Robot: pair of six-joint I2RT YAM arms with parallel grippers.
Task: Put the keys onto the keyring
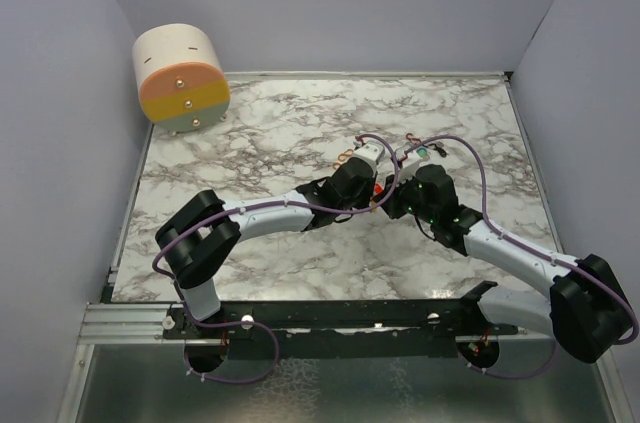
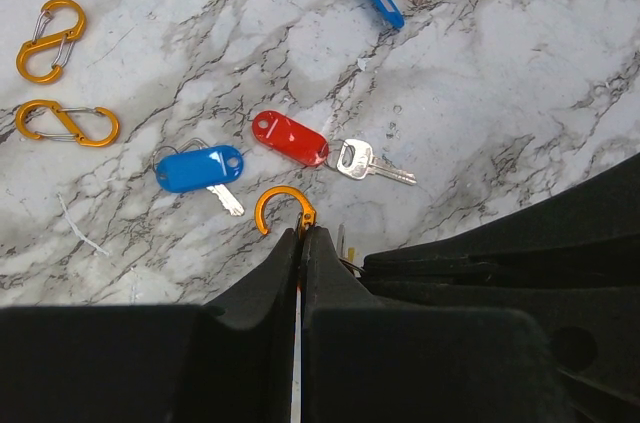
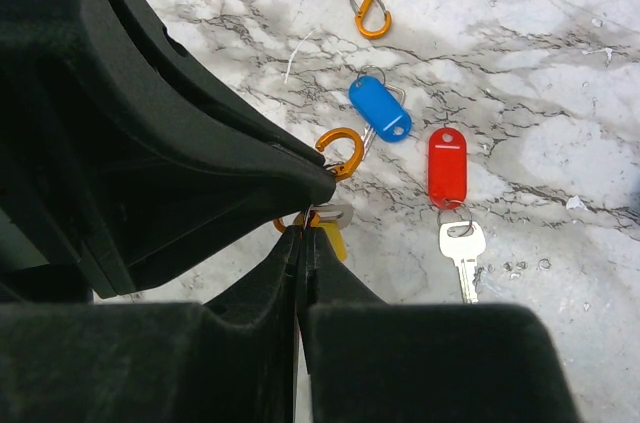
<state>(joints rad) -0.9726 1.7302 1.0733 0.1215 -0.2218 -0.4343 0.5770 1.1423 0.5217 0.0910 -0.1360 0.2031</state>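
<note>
Top external: grey walls (image 1: 60,93), marble table (image 1: 260,133) | left wrist: keys (image 2: 290,140) lying flat

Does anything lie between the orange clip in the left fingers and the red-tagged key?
Nothing visible. The left fingers pinch the orange clip; only bare marble separates it from the red-tagged key. The blue-tagged key lies off to the side.

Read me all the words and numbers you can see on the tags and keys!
No words or numbers can be read anywhere.
Red tag: blank.
Blue tag: blank.
Silver key: any stamp on it is too small to read.
</note>
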